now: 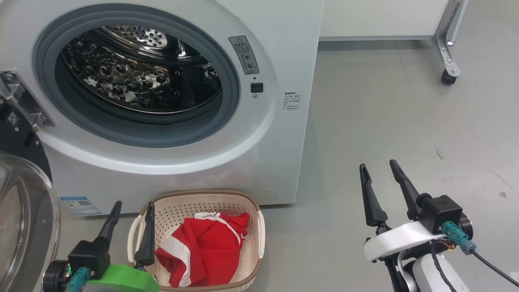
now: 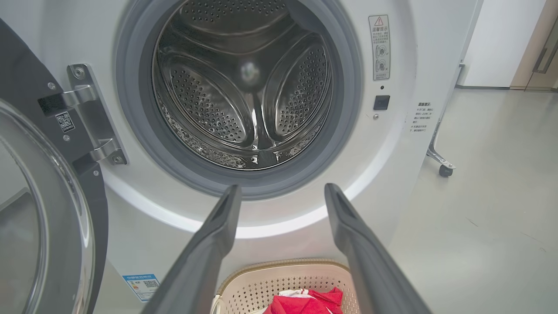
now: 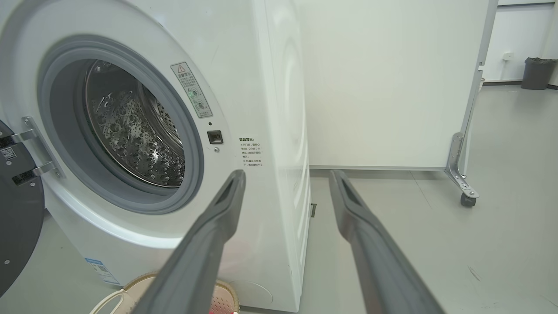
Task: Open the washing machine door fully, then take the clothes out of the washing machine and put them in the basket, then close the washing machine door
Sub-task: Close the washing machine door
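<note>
The washing machine (image 1: 279,142) stands with its door (image 1: 24,227) swung wide to the left, hanging on its hinge (image 2: 91,117). Its steel drum (image 2: 248,87) looks empty. On the floor right in front of it sits the basket (image 1: 259,227), holding the red clothes (image 1: 202,251) with white stripes. My left gripper (image 1: 134,204) is open over the basket's left rim, with nothing between its fingers, and points at the drum opening (image 2: 282,187). My right gripper (image 1: 378,164) is open and empty over bare floor to the machine's right, aimed at its front right corner (image 3: 287,174).
A white panel on a metal foot with a caster (image 1: 448,77) stands behind and to the right of the machine. A dark bin (image 3: 538,72) sits far off by the wall. Grey floor (image 1: 405,121) stretches to the right.
</note>
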Robot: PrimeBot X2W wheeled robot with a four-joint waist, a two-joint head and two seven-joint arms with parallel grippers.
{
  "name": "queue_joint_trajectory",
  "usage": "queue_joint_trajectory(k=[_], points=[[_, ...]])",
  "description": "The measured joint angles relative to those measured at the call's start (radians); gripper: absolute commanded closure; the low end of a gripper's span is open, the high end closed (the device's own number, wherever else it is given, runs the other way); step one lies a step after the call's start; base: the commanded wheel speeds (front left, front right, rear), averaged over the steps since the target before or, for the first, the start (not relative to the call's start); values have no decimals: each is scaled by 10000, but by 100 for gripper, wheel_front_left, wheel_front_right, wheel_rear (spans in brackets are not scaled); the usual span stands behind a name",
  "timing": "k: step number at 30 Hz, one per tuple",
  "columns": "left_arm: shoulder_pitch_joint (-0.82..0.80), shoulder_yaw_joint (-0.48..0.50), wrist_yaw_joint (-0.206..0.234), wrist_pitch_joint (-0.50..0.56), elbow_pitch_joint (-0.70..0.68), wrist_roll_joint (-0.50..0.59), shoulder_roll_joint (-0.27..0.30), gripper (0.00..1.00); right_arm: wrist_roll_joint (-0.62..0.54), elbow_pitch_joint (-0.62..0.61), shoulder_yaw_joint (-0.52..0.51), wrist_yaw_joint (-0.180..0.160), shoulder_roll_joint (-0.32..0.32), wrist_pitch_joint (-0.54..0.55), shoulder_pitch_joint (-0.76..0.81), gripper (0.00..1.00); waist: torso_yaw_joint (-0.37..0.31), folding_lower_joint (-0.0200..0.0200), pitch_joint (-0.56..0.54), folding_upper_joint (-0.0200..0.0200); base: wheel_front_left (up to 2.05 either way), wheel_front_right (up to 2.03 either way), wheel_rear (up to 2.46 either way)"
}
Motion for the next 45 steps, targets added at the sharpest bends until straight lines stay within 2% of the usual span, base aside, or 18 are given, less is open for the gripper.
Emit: queue_joint_trajectory(k=[22, 45], points=[[128, -107, 44, 0, -226, 2, -12, 0, 0, 19, 132, 2, 0, 0, 12, 0, 19, 0, 0, 0, -35, 35, 0], [165, -180, 132, 13, -474, 105, 13, 0, 31, 15, 207, -2, 2, 0, 12, 0, 42, 0, 100, 0, -118, 118, 0]])
